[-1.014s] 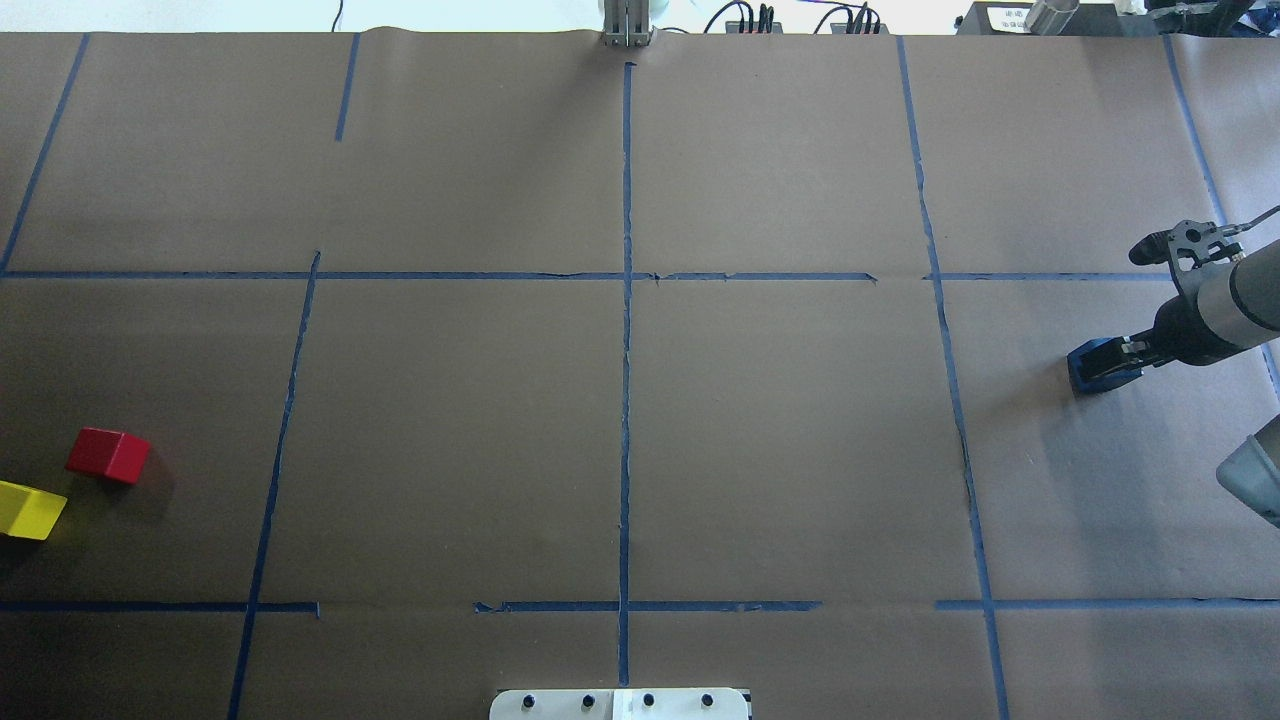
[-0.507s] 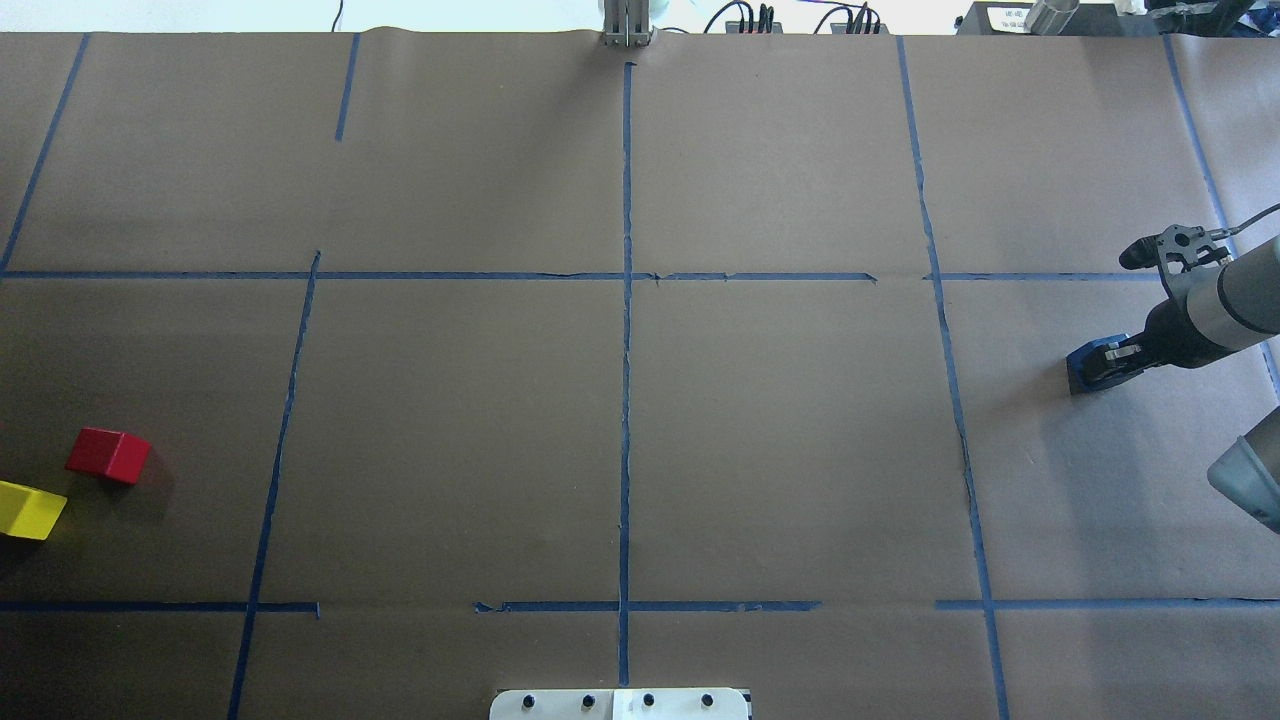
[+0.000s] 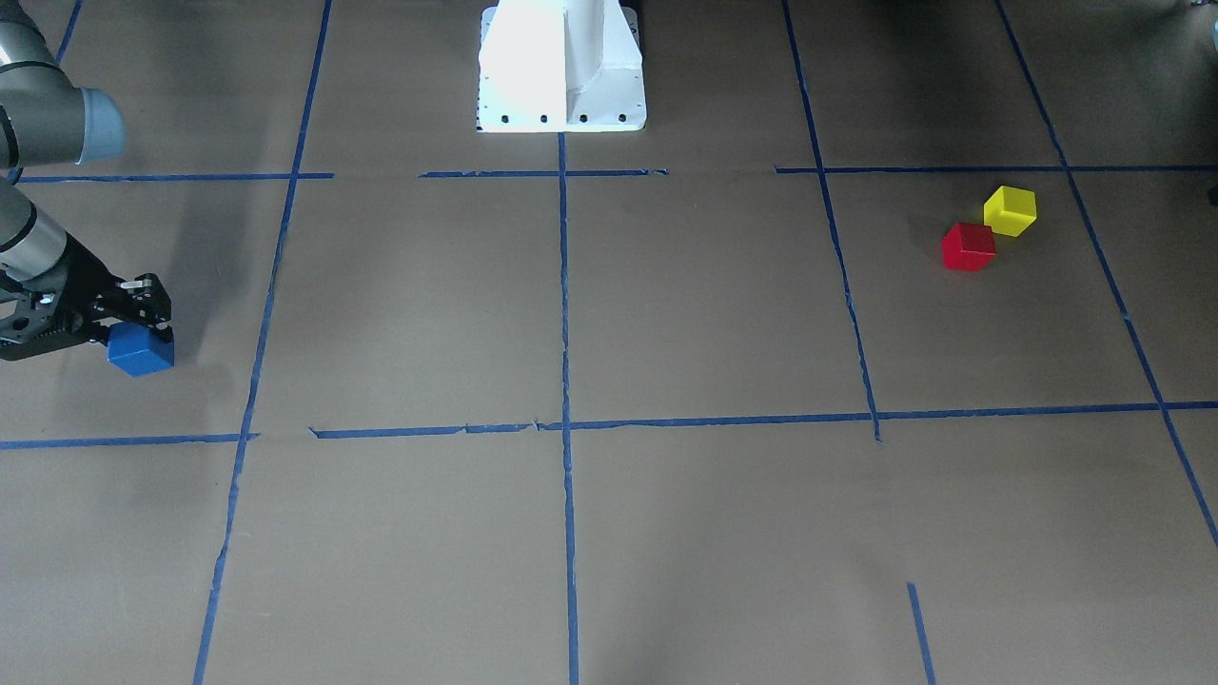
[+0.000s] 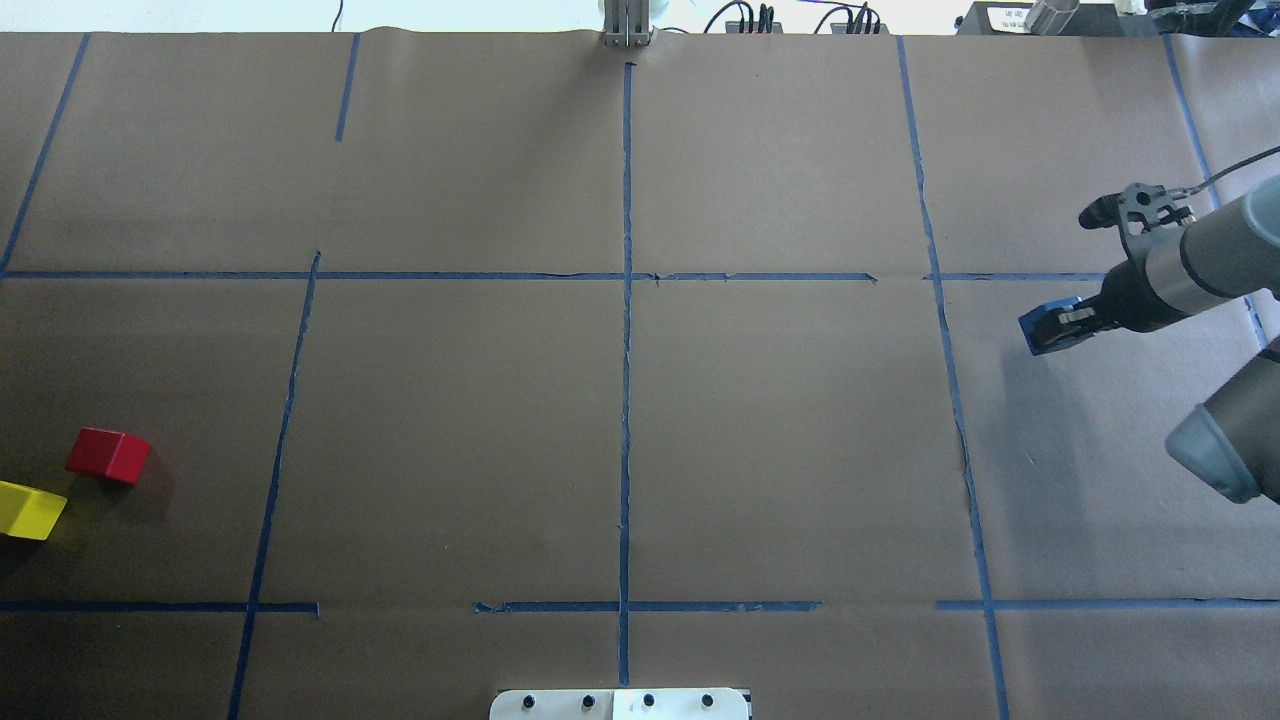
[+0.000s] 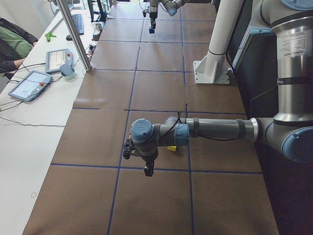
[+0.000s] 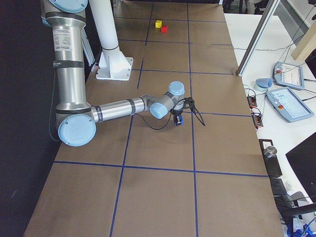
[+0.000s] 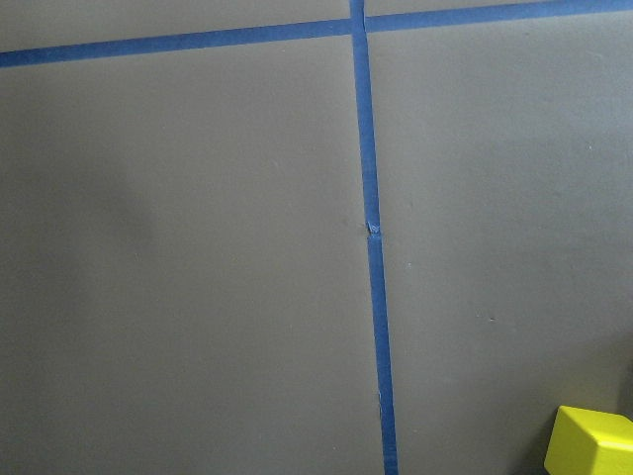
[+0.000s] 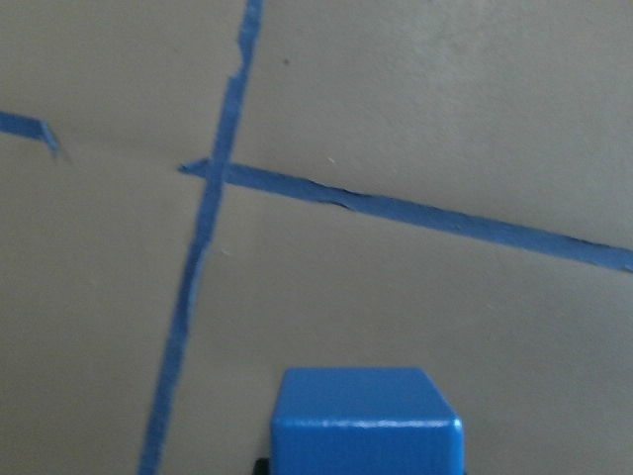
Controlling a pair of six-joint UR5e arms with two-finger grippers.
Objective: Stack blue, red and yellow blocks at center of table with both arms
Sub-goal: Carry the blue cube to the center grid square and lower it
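Note:
My right gripper is shut on the blue block and holds it just above the paper at the table's right side; it also shows in the front view and the right wrist view. The red block and the yellow block sit side by side at the far left, near the table's edge. My left gripper shows only in the exterior left view, hanging beside the yellow block; I cannot tell whether it is open or shut. The yellow block's corner shows in the left wrist view.
Blue tape lines divide the brown paper into a grid that crosses at the centre. The white robot base stands at the near edge. A metal post and teach pendants stand on the far side table.
My right gripper has lifted the blue block off the paper and carried it left and away from the robot's base. The red and yellow blocks have not moved.

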